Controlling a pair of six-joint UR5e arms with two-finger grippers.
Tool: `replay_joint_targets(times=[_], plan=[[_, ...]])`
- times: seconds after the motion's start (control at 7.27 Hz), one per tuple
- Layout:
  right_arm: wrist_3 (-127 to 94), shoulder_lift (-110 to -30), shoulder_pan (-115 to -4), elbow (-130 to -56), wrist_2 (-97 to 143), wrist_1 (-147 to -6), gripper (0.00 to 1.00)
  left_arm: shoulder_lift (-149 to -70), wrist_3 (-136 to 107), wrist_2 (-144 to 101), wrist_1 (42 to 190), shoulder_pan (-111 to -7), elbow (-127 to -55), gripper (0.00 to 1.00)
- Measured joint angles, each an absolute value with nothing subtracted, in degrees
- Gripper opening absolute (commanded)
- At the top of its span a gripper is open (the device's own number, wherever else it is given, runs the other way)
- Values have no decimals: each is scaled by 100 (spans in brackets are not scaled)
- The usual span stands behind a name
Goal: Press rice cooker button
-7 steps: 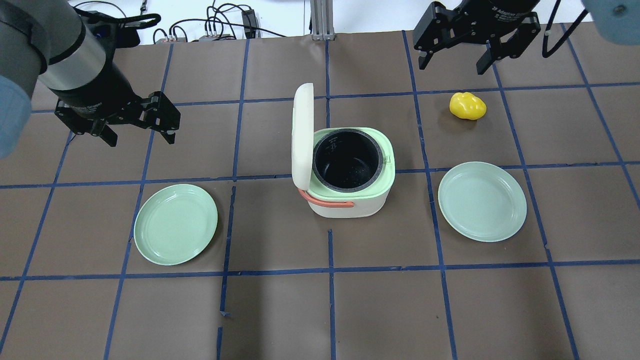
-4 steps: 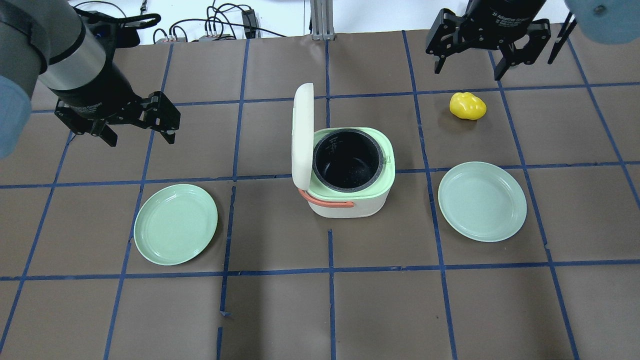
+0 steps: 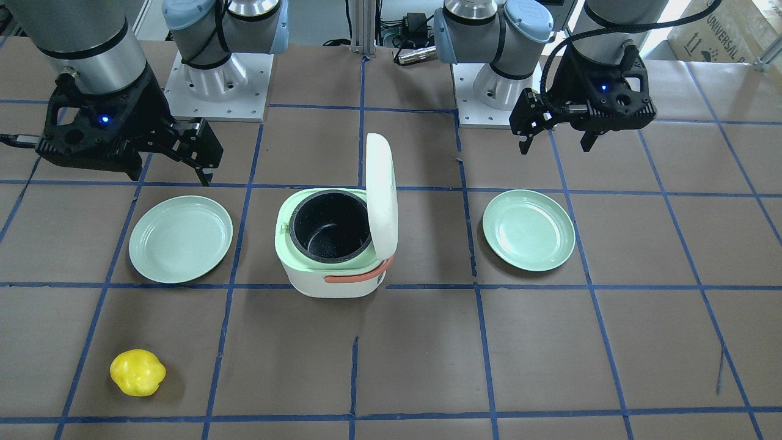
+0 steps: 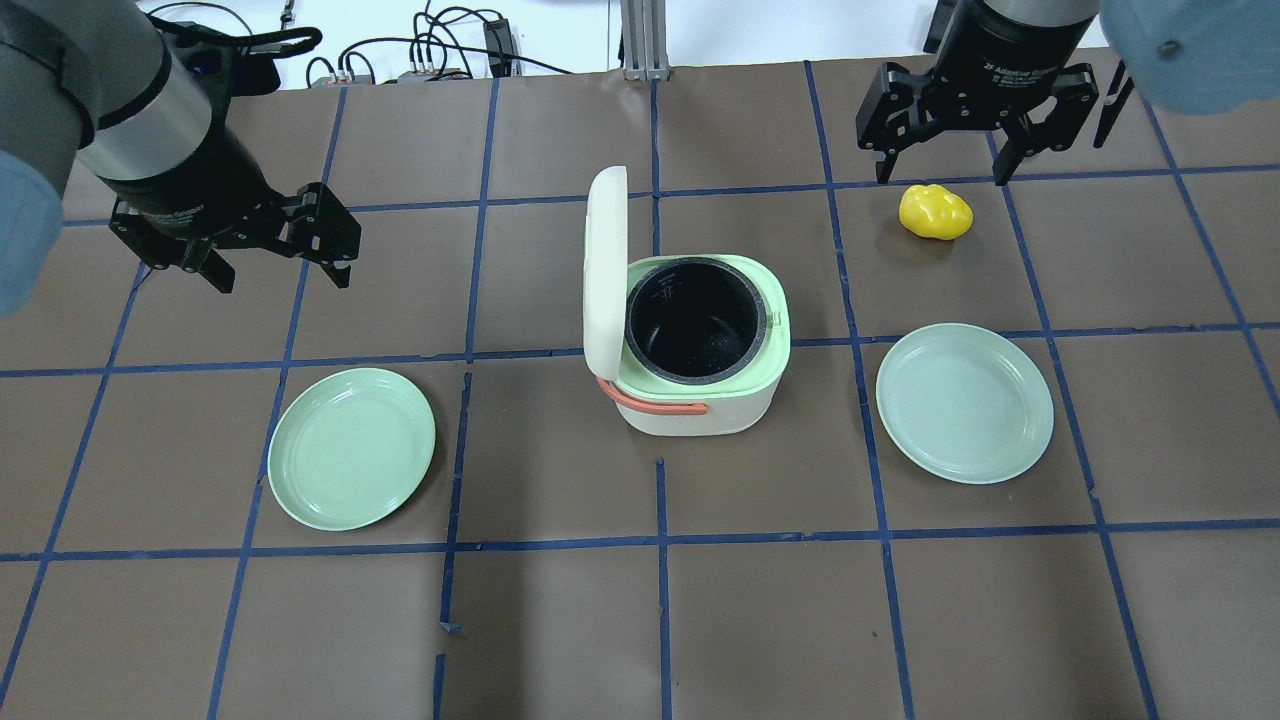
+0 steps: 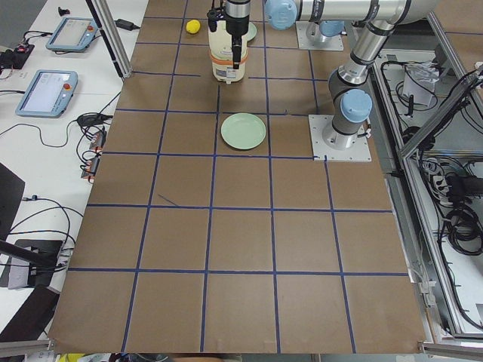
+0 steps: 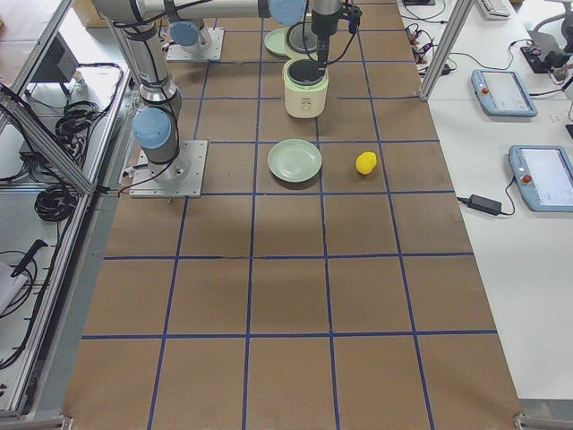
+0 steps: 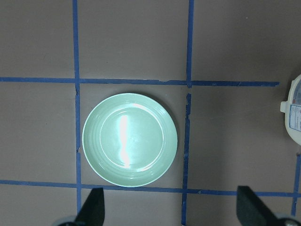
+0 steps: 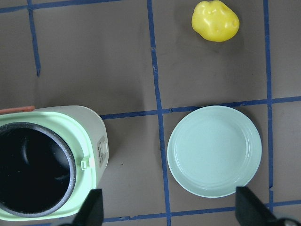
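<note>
The rice cooker stands mid-table, with a white body, green top, orange handle and black inner pot. Its lid stands open and upright. It also shows in the front view and the right wrist view. I cannot make out a button on it. My left gripper hangs open and empty, high above the table on the cooker's left. My right gripper hangs open and empty, high on the cooker's right, and its fingers frame the cooker and a plate below.
A green plate lies left of the cooker and also shows in the left wrist view. A second green plate lies to the right. A yellow toy vegetable lies beyond that plate, on the far right.
My right gripper has shifted right and slightly down in the overhead view, staying open. The left gripper, cooker, plates and yellow object have not moved.
</note>
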State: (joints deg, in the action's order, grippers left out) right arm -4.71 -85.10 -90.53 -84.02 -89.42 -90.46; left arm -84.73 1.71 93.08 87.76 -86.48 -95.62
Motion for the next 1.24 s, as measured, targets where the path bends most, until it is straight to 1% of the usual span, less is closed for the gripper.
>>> replay_joint_targets(times=[0.55, 1.24], plan=[[-459, -8506, -9063, -8527, -8615, -9043, 100, -8474, 167, 9307, 8777, -8648, -9563, 100], [-436, -8765, -9079, -8772, -8572, -9091, 100, -8473, 167, 9308, 8773, -8648, -9562, 100]])
